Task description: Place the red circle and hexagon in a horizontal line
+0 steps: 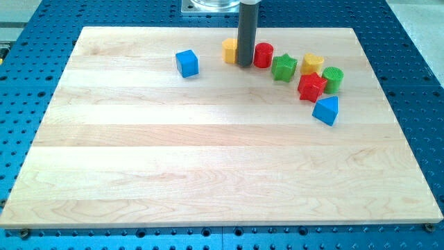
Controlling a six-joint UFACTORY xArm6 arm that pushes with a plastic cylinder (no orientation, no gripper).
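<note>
The red circle (263, 55) sits near the view's top, just right of my rod. The yellow hexagon (229, 50) sits just left of the rod, partly hidden by it. My tip (244, 64) rests on the board between the two, touching or nearly touching both. The two blocks lie at almost the same height in the view, the hexagon slightly higher.
A blue cube (186, 63) lies left of the hexagon. Right of the circle are a green star (284, 68), a yellow heart (312, 64), a green circle (333, 79), a red star (311, 87) and a blue triangle (326, 110). The wooden board (208, 167) lies on a blue perforated table.
</note>
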